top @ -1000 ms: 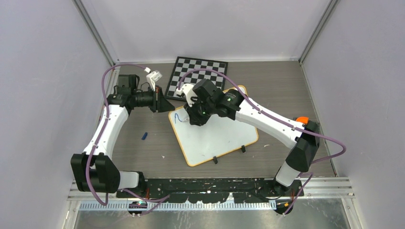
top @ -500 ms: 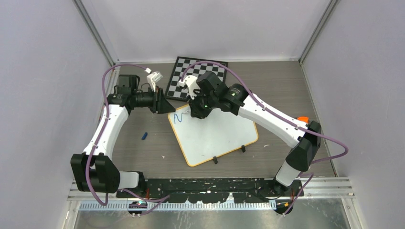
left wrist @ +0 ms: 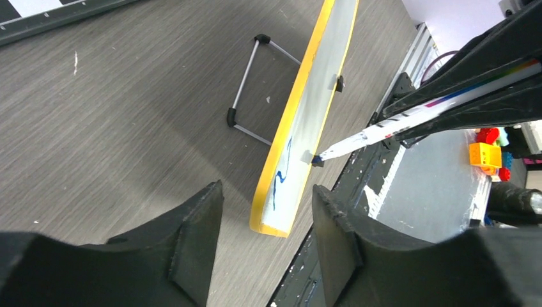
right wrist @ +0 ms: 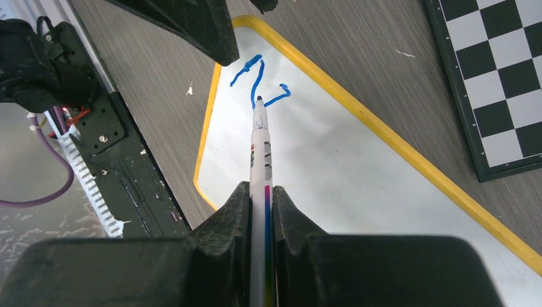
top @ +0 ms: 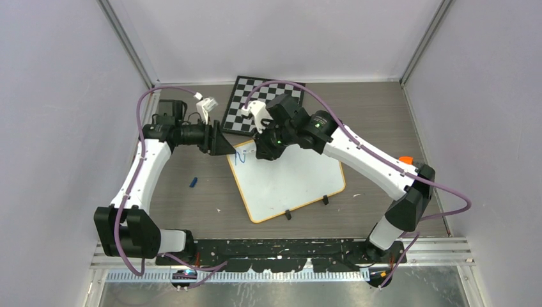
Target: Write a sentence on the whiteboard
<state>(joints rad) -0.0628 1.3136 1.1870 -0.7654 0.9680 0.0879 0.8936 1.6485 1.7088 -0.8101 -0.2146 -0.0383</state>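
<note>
The whiteboard [top: 300,182], white with an orange-yellow rim, lies tilted on the table; it also shows in the left wrist view [left wrist: 314,109] and the right wrist view [right wrist: 358,173]. My right gripper [top: 266,151] [right wrist: 260,192] is shut on a white marker [right wrist: 261,147]. The marker's tip is just off the board at its far left corner, beside blue zigzag strokes [right wrist: 255,73]. The marker also shows in the left wrist view [left wrist: 396,121]. My left gripper [top: 225,144] [left wrist: 267,192] is open and empty. Its jaws stand either side of the board's far left corner, and I cannot tell whether they touch it.
A black-and-white chessboard [top: 265,102] [right wrist: 498,70] lies just beyond the whiteboard. A small blue cap [top: 193,182] lies on the table to the left. A thin wire stand [left wrist: 252,89] lies near the board. Coloured bricks [left wrist: 489,150] lie beyond the table's front rail.
My right gripper has raised the marker slightly. My left gripper has opened at the board's corner.
</note>
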